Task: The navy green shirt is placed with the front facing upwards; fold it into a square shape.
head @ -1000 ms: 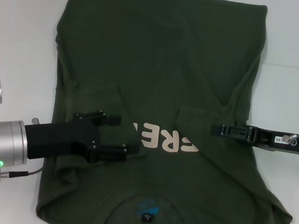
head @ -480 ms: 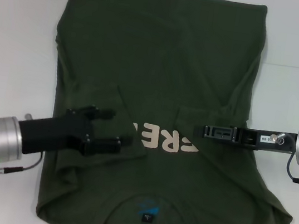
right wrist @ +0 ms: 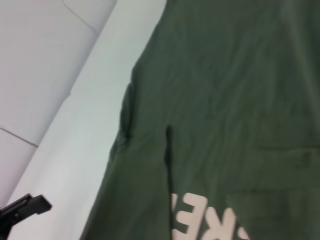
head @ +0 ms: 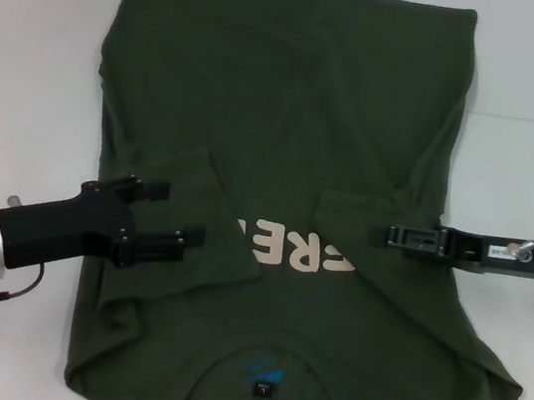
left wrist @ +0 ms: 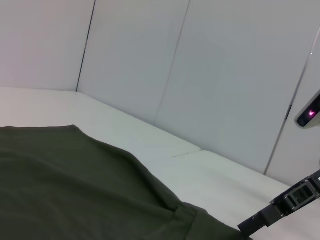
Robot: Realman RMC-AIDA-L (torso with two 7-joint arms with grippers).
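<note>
Shirt (head: pixel 286 142): you see it spread flat on the white table (head: pixel 29 44), both sleeves folded inward, cream lettering (head: pixel 294 251) showing, collar at 6 o'clock.
Left gripper (head: pixel 176 214): at 9 o'clock over the folded sleeve, jaws wide, holding nothing.
Right gripper (head: pixel 380 235): at 3 o'clock over the shirt; you cannot tell its jaw state.

**Left wrist view: shirt edge on white table**

Dark olive-green shirt (left wrist: pixel 75 185) fills the lower left, its edge running diagonally across the white table (left wrist: pixel 200 170). Paneled white wall (left wrist: pixel 200 75) behind. A black gripper (left wrist: pixel 287 202) enters at lower right.
</note>
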